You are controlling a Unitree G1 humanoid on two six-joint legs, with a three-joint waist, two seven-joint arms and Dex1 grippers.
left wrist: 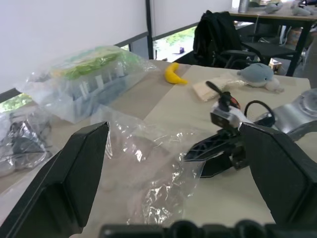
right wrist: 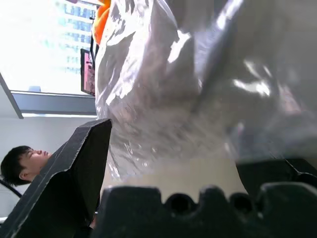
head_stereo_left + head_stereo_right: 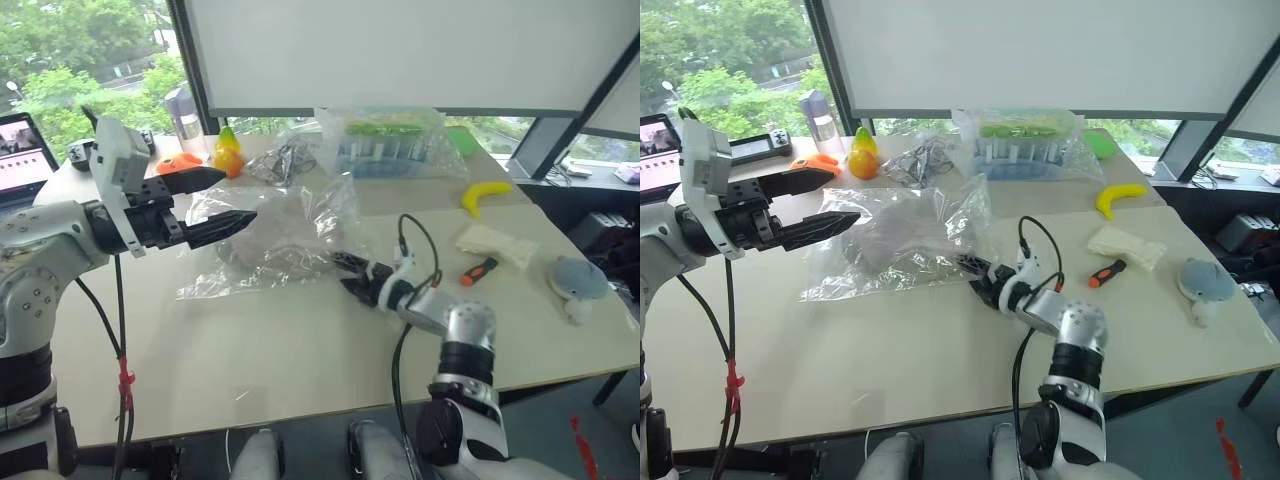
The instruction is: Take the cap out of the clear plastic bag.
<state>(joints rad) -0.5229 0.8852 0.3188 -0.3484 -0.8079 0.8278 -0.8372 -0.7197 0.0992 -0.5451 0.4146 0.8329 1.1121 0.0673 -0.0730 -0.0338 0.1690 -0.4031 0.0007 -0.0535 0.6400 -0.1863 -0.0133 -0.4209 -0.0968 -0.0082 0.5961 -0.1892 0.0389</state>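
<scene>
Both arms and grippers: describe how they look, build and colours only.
Each arm is silver-grey metal with black joints. The left gripper has two long black tapered fingers on a black block under a pale grey box; a black cable with a red tie hangs beneath. The right gripper has shorter black fingers, a white wrist housing and a looping black cable.

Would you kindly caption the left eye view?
Open right claw reaches the clear bag holding the cap; left claw hovers open.

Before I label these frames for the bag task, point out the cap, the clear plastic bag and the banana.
cap (image 3: 890, 243): right eye view, on its crown, seen through the film.
clear plastic bag (image 3: 830, 280): right eye view, on its wrinkled near-left corner.
banana (image 3: 1118, 197): right eye view, on the middle of its curve.
</scene>
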